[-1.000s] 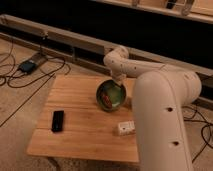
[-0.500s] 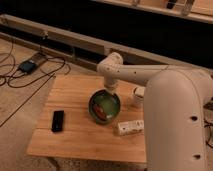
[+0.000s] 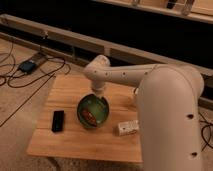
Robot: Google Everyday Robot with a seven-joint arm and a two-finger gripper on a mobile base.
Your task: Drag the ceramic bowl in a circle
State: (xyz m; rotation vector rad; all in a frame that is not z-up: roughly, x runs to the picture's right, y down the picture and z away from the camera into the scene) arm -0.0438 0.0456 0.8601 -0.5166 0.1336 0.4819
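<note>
The gripper [image 3: 98,95], fingers pinching the bowl's [image 3: 86,107] far rim, is dragging it leftward across the bench [image 3: 64,92], tracing the circle.

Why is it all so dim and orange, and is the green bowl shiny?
Camera view: warm, low light tints the wooden table orange; the ceramic bowl shows a faint sheen; the hand, at its far rim, sits shaded under the white arm.
</note>
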